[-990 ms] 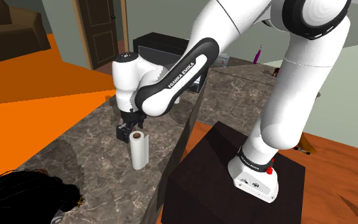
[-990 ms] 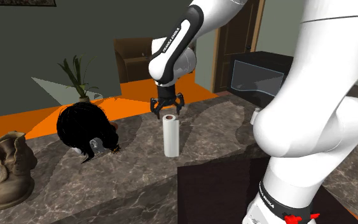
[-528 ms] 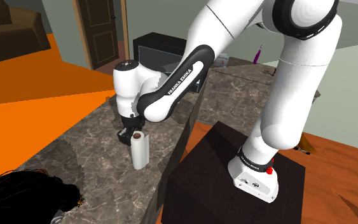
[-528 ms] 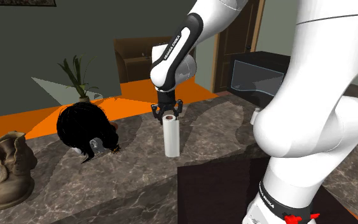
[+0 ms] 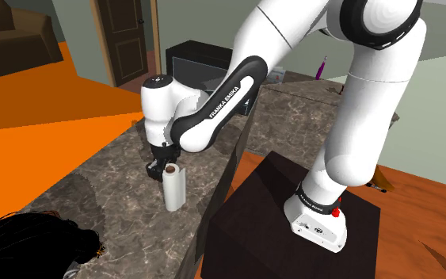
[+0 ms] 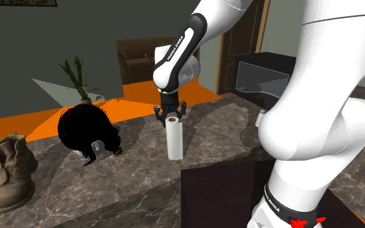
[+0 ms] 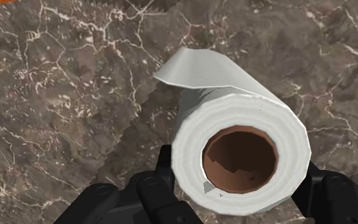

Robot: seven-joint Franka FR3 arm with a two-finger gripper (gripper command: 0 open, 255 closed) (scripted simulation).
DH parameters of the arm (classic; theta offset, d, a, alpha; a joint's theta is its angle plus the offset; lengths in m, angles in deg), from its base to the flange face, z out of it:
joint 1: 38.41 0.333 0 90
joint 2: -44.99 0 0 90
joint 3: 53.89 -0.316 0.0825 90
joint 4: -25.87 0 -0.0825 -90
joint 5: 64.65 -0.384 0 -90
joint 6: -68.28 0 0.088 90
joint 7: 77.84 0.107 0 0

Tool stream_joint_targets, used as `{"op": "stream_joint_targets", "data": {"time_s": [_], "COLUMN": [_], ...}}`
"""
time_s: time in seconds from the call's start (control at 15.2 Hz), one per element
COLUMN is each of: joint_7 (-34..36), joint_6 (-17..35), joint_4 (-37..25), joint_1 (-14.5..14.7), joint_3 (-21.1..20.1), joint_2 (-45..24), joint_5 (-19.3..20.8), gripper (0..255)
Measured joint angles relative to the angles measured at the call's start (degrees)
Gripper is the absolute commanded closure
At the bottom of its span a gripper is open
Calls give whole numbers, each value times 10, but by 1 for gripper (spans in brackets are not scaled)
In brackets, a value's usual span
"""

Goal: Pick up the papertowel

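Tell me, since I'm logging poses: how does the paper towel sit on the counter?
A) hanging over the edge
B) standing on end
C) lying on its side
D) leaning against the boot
B: the paper towel stands upright on the counter, its open brown core facing the gripper just above it.

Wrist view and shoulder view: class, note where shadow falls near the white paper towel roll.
Wrist view: a darker, jagged-edged shadow lies on the brown marbled counter beside the white paper towel roll; shoulder view: a broad dim patch darkens the counter behind and to the right of the roll.
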Motion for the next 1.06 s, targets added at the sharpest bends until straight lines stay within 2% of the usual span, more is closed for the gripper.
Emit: {"op": "stream_joint_targets", "data": {"time_s": [1.06], "joint_7": [-58], "joint_6": [-105], "joint_4": [-22], "joint_1": [-10], "joint_3": [-16], "joint_2": [93], "joint_5": [-76], "gripper": [255]}}
